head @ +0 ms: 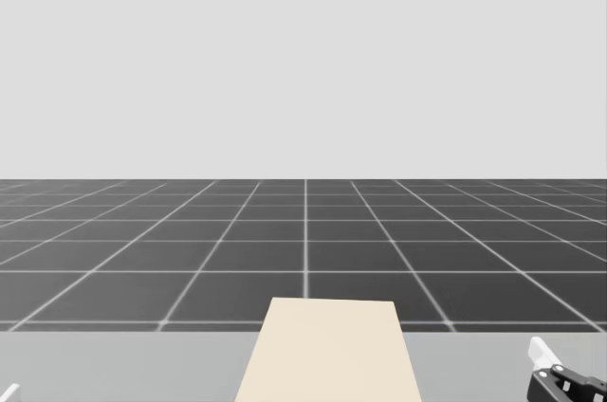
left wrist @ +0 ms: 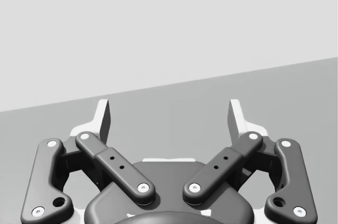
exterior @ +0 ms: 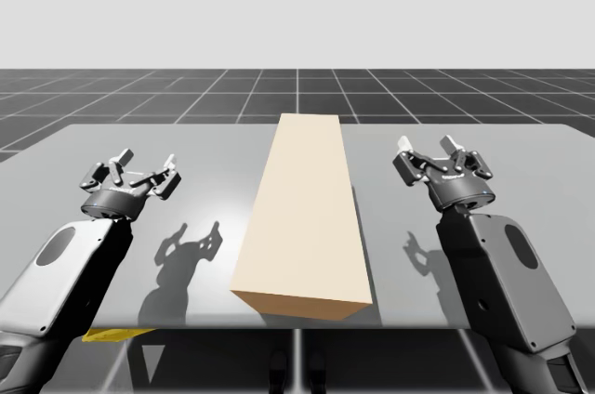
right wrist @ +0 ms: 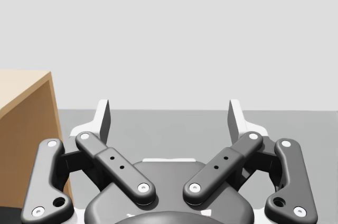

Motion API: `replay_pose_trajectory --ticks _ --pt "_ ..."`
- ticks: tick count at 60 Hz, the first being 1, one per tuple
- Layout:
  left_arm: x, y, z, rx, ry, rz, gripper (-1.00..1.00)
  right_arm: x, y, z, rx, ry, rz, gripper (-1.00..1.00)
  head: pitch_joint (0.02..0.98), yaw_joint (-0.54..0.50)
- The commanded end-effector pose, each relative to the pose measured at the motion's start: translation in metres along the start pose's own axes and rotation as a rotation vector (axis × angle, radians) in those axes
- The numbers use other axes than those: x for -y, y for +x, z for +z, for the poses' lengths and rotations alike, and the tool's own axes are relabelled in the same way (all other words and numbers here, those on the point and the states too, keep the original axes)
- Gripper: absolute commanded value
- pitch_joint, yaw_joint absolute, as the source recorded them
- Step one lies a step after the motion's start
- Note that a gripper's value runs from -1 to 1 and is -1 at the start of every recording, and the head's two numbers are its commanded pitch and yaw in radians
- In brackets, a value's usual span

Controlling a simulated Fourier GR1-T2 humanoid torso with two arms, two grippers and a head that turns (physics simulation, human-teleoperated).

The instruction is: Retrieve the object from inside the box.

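**Both grippers wide open, box between them**

Nearest, the left gripper point(exterior: 144, 166) and right gripper point(exterior: 428, 148) hover over the table point(exterior: 139, 138), fingers spread wide, holding nothing. Between them, well apart from each, a long tan box point(exterior: 307, 208) runs toward the far edge. Its contents are hidden. It looks stiff and smooth, probably best gripped by its long sides.

The high view looks down from my side over the whole tabletop point(exterior: 186, 148) and long beige box point(exterior: 307, 217). The head view faces level, toward the horizon, sharing the box's far end. The 2 wrist views sit close behind the left pincer point(left wrist: 169, 121) and right pincer point(right wrist: 169, 121); the right shares the box's side.
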Motion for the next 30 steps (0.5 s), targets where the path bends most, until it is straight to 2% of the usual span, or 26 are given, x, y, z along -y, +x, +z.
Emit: replay_pose_trajectory --ticks 1,8,10,12,13,16,18,20,22,23,26,28,30 --pt "-0.001 -0.001 -0.001 -0.001 0.002 0.005 -1.0 -0.001 -0.001 0.0 -0.007 -0.024 0.008 -1.0 0.134 0.01" --pt "-0.004 0.0 -0.001 -0.008 0.004 0.015 -1.0 -0.002 -0.002 0.0 -0.025 0.017 0.017 -1.0 0.134 0.0" --pt "-0.006 -0.002 -0.002 -0.026 -0.007 0.027 -1.0 -0.002 -0.002 0.0 -0.042 0.038 0.025 -1.0 0.135 0.0" --pt "-0.007 -0.005 -0.004 -0.08 -0.052 0.043 -1.0 -0.002 -0.004 0.001 -0.08 0.085 0.041 -1.0 0.135 0.0" --pt "-0.006 -0.009 -0.004 -0.126 -0.096 0.036 -1.0 -0.003 -0.007 0.002 -0.121 0.127 0.073 -1.0 0.136 0.0" --pt "-0.003 -0.014 -0.004 -0.151 -0.124 0.012 -1.0 -0.005 -0.012 0.002 -0.156 0.167 0.085 -1.0 0.136 0.01" --pt "0.002 -0.017 -0.003 -0.18 -0.183 0.002 -1.0 -0.008 -0.017 0.003 -0.187 0.217 0.13 -1.0 0.136 0.01" --pt "0.009 -0.018 -0.001 -0.181 -0.226 -0.03 -1.0 -0.012 -0.02 0.004 -0.19 0.241 0.132 -1.0 0.135 0.0" --pt "0.013 -0.018 0.001 -0.186 -0.277 -0.027 -1.0 -0.014 -0.022 0.006 -0.198 0.273 0.132 -1.0 0.135 0.0" --pt "0.02 -0.018 0.005 -0.181 -0.341 -0.036 -1.0 -0.018 -0.023 0.008 -0.204 0.322 0.147 -1.0 0.136 0.0" --pt "0.029 -0.018 0.01 -0.179 -0.41 -0.055 -1.0 -0.024 -0.024 0.012 -0.21 0.391 0.129 -1.0 0.135 0.0" --pt "0.039 -0.018 0.015 -0.17 -0.471 -0.08 -1.0 -0.03 -0.026 0.017 -0.198 0.453 0.151 -1.0 0.135 0.0" --pt "0.049 -0.018 0.019 -0.165 -0.516 -0.094 -1.0 -0.036 -0.028 0.021 -0.19 0.502 0.153 -1.0 0.135 0.0"
